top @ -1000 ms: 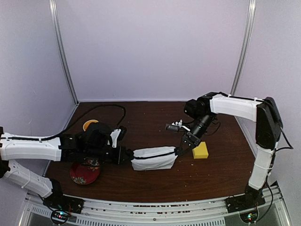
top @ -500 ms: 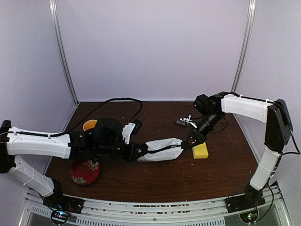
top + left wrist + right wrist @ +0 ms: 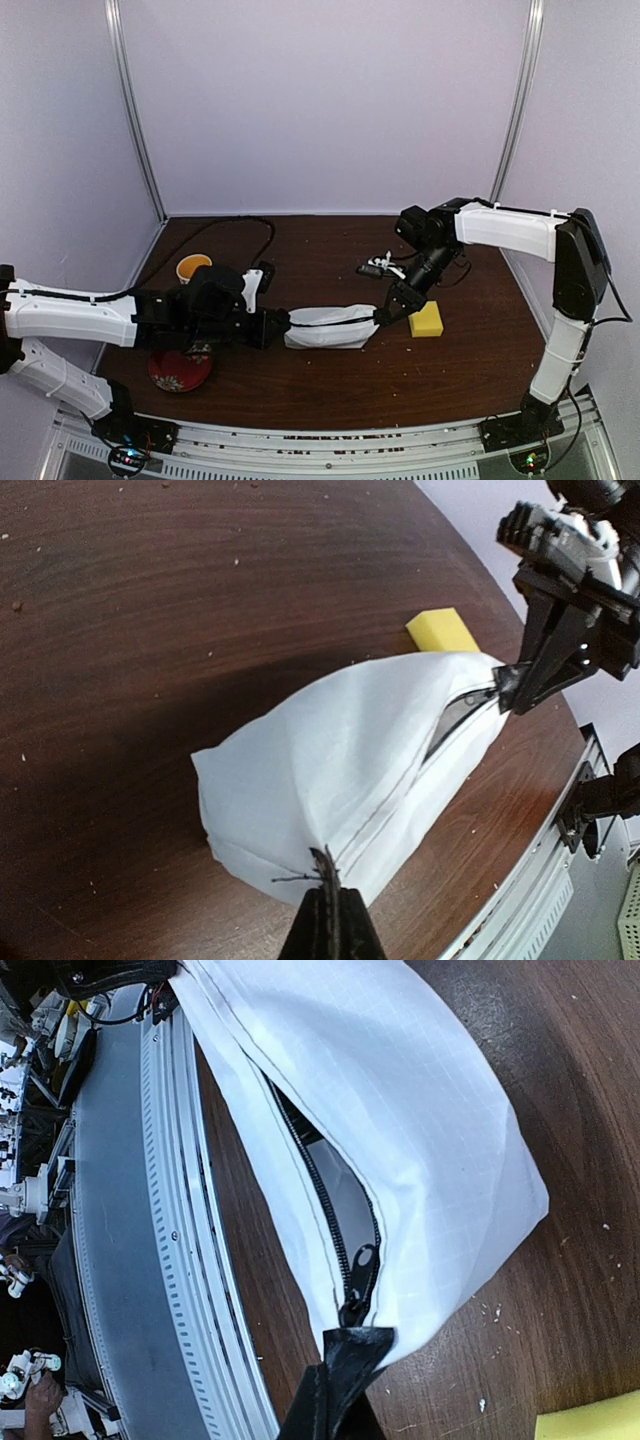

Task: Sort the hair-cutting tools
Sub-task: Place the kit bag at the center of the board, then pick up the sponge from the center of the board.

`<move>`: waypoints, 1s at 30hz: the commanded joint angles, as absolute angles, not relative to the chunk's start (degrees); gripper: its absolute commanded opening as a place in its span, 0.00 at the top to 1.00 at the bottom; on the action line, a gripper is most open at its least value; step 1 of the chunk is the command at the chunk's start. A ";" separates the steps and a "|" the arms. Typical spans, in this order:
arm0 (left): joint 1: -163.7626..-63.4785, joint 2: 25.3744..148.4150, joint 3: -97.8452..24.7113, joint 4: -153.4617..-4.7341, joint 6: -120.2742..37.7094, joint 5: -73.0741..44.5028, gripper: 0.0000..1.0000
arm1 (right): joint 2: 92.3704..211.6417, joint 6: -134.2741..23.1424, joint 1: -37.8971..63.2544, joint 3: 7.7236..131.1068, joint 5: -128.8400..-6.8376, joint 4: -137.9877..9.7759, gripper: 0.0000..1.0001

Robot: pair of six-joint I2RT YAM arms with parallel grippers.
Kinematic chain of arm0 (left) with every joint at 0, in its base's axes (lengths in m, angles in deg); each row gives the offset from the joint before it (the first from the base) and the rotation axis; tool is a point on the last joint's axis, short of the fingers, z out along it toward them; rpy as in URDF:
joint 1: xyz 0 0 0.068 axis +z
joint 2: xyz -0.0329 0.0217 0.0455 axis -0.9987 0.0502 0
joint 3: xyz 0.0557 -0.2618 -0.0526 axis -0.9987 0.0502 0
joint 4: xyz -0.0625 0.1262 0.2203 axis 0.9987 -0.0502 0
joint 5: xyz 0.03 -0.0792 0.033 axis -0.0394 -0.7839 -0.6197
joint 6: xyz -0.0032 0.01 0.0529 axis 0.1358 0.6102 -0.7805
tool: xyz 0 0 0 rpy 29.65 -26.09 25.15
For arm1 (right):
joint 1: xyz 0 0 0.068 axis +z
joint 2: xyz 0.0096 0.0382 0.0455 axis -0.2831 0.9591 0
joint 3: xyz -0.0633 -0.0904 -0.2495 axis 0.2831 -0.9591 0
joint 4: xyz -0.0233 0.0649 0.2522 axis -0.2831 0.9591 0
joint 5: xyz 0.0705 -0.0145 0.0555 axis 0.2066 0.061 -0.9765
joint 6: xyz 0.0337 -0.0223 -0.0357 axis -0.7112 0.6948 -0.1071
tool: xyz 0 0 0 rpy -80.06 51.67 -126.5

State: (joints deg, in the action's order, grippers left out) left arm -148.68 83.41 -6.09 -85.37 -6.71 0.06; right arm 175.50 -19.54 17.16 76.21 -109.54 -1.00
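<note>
Near side: left gripper (image 3: 276, 326) is pinching the white pouch (image 3: 325, 330) at its left end, jaws closed tight. right gripper (image 3: 384, 316) is clamping the opposite corner by the zipper (image 3: 320, 1200), beside the yellow sponge (image 3: 425, 320). The hair-cutting tools are hidden, so I can't tell where they are.

Robot test cell, lab-type: plain lilac wall panels (image 3: 320, 100), aluminium corner posts (image 3: 135, 110), dark wood counter (image 3: 330, 385), white robot arms (image 3: 505, 228) bolted to front rail (image 3: 330, 442).
</note>
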 commanded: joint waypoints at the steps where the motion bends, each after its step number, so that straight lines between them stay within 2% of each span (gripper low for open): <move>1: -148.39 85.18 -7.00 -84.38 -3.50 0.52 1.00 | 176.11 -20.08 16.95 75.15 -109.57 -1.18 1.00; 7: -148.38 86.31 -7.74 -86.52 -2.14 2.62 1.00 | 176.92 -23.68 16.95 76.60 -104.61 -3.60 0.99; 10: -148.22 87.39 -9.13 -89.38 -2.18 3.07 0.93 | 177.50 -23.57 16.95 77.58 -104.34 -2.65 0.88; 16: -148.27 87.41 -12.91 -95.86 -4.00 2.43 0.72 | 171.68 -22.56 16.36 77.44 -98.95 -1.48 0.76; 24: -148.29 80.23 -18.42 -101.86 -10.09 11.32 0.62 | 160.40 -24.50 10.67 78.34 -85.75 -3.14 0.61; 25: -148.29 79.40 -19.67 -102.55 -11.30 12.50 0.62 | 158.88 -25.44 9.51 78.78 -83.83 -4.07 0.56; 26: -148.31 78.41 -20.89 -103.12 -12.82 13.62 0.61 | 157.32 -26.67 8.48 78.95 -81.31 -5.56 0.37; 27: -148.23 77.74 -21.92 -103.20 -14.49 14.23 0.58 | 155.74 -29.32 7.32 78.35 -76.42 -8.15 0.05; 28: -148.03 76.77 -22.12 -101.73 -16.80 13.96 0.55 | 153.46 -31.93 6.05 77.29 -72.02 -11.98 0.00; 29: -147.77 75.37 -21.24 -99.53 -18.57 14.13 0.47 | 152.51 -33.63 4.08 75.84 -69.95 -15.21 0.00; 30: -147.50 73.87 -19.78 -97.93 -18.43 16.67 0.34 | 151.11 -35.63 1.70 74.20 -70.27 -18.70 0.00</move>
State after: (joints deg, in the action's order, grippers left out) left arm -148.48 78.53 -19.73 -102.00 -11.76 10.64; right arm 156.11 -27.65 7.23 76.96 -82.52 -6.55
